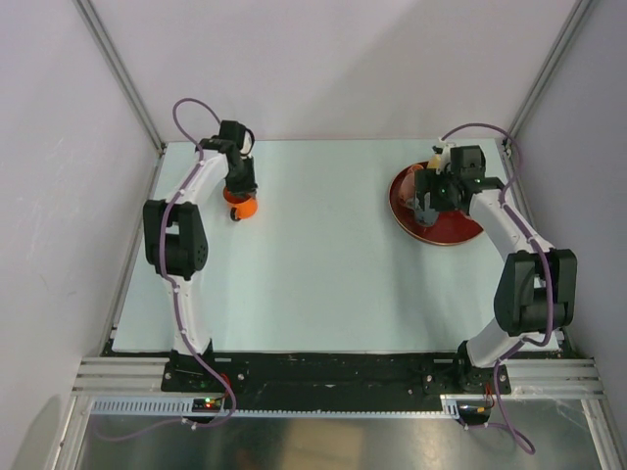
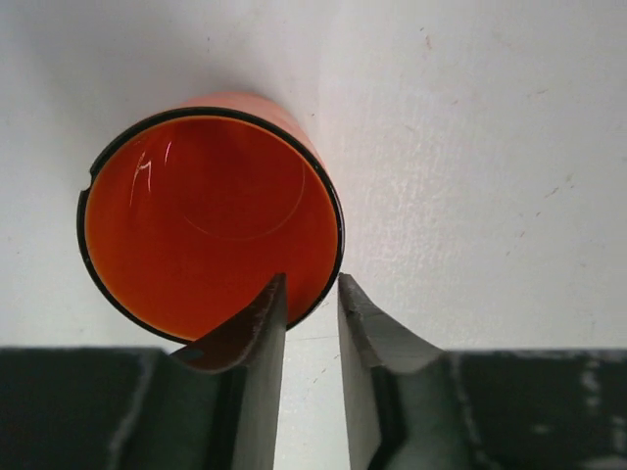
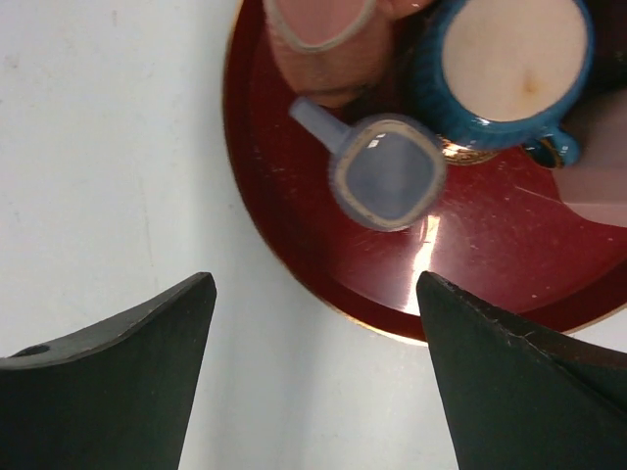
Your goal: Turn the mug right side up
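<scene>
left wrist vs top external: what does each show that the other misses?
Only left wrist: the orange mug seen mouth-on, with a glossy inside and a black rim. The left tool straddles that rim, one finger inside and one outside.
Only top external: both arms, the red plate at far right with items on it, and the right tool above it.
Both: the mug, the left tool on it, and the pale table.

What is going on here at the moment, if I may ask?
The left gripper straddles the rim of the orange mug at the far left of the table; the mug's opening faces the wrist camera. The right gripper hangs open over a red plate holding several other cups, touching none.
</scene>
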`<state>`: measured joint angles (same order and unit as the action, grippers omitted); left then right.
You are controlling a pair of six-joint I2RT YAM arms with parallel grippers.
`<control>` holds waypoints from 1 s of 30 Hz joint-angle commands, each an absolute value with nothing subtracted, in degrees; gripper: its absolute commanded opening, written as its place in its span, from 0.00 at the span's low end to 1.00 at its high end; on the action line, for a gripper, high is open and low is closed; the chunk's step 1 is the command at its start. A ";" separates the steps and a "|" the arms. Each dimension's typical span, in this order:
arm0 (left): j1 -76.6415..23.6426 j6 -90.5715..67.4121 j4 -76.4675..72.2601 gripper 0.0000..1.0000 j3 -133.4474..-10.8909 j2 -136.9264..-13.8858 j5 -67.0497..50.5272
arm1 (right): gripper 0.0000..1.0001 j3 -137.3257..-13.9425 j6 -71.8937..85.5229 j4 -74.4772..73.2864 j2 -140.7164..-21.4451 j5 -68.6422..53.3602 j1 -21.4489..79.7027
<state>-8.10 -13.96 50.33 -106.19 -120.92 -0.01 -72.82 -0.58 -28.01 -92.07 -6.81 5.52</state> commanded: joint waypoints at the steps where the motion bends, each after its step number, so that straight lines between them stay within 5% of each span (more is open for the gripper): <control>1: -7.68 -14.11 48.80 0.34 -109.19 -120.37 -1.80 | 0.90 -75.10 -3.45 -27.13 -92.37 -10.28 2.05; 6: -7.65 -13.82 48.33 0.42 -109.08 -118.62 -3.21 | 0.90 -75.61 -8.16 -29.02 -92.43 -17.18 -1.37; 17: -7.66 -8.97 48.10 0.63 -107.69 -110.23 -7.94 | 0.89 -77.09 9.66 -27.05 -96.73 3.04 3.25; 30: -7.58 -6.29 48.09 0.65 -102.12 -103.80 -9.17 | 0.69 -89.39 17.39 -29.19 -109.48 13.16 5.14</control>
